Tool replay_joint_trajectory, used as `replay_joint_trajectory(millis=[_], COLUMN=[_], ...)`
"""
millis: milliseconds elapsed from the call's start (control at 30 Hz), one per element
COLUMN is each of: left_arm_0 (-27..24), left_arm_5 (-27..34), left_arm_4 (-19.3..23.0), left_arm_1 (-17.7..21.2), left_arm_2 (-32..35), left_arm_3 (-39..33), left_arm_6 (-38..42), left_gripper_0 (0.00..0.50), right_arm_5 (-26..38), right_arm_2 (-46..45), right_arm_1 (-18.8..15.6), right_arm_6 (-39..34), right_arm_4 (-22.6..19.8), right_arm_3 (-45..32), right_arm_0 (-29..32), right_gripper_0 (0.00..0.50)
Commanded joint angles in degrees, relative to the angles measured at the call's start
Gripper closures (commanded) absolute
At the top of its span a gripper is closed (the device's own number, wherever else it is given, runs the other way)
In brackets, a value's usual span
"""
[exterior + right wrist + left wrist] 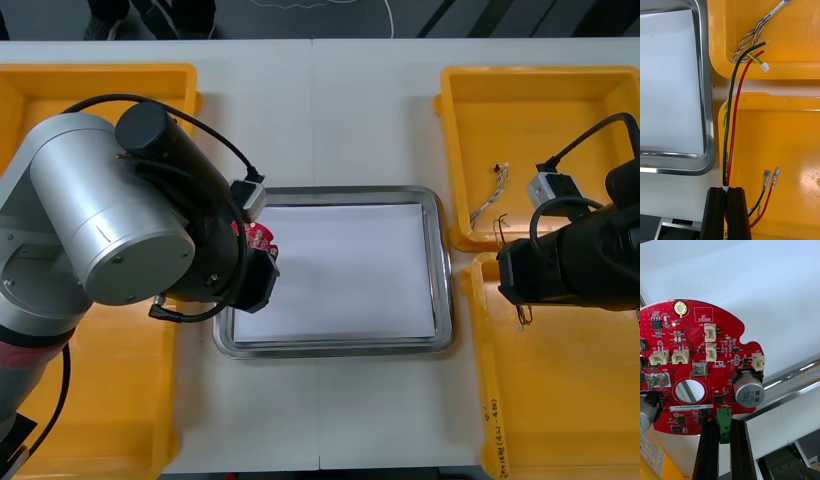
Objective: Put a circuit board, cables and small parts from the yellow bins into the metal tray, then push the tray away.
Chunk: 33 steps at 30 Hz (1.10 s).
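Left of centre in the front view, my left claw (264, 262) holds the round red circuit board (260, 237) right over the left rim of the metal tray (441, 290). The wrist camera shows the fingers (710, 450) narrowed on nothing more than a small green connector (723, 423) at the board's edge. That is my first worry: with so little in the grip, the board could swing or slip, and if I let go above the rim it may land half on it and tip out onto the table (370, 100). At middle right, my right claw (508, 272) hangs over the gap between the two yellow bins (462, 140) and is clamped tight on the black and red cables (728, 112). Their free ends reach out over the upper right bin, close beside the twisted blue and white cable (752, 34). If I carry them toward the tray, I judge they could hook that cable and drag it along. They could also catch on a bin wall and pull loose.
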Motion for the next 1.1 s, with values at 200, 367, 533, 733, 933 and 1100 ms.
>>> replay_joint_trajectory(millis=[200,367,533,733,933,1100], left_arm_0=[-2.10,-2.10,-2.10,-2.10,-2.10,-1.92], left_arm_5=[0.35,0.35,-0.22,-2.51,-6.02,-8.04], left_arm_4=[-3.66,-4.98,-7.00,-8.93,-9.28,-9.64], left_arm_1=[-2.04,-3.01,-4.76,-6.17,-6.70,-6.78], left_arm_2=[-5.48,-7.41,-9.08,-11.54,-13.47,-14.79], left_arm_3=[1.94,4.32,6.87,8.71,11.52,12.75], left_arm_6=[-0.86,-1.74,-2.88,-4.11,-4.82,-4.90], left_gripper_0=[0.500,0.500,0.500,0.500,0.500,0.500], right_arm_5=[0.26,0.26,0.26,0.26,0.26,0.26], right_arm_2=[0.43,0.43,0.43,0.43,0.43,0.43], right_arm_1=[0.68,0.77,0.77,0.68,0.68,0.77], right_arm_6=[-0.64,-0.73,-0.73,-0.90,-0.99,-0.99], right_arm_4=[0.93,1.02,0.93,0.93,1.46,1.90], right_arm_3=[0.03,0.03,0.03,0.03,0.03,0.03], right_arm_0=[-1.37,-1.37,-1.19,-1.11,-0.93,-0.67], right_gripper_0=[0.500,0.500,0.500,0.500,0.500,0.500])
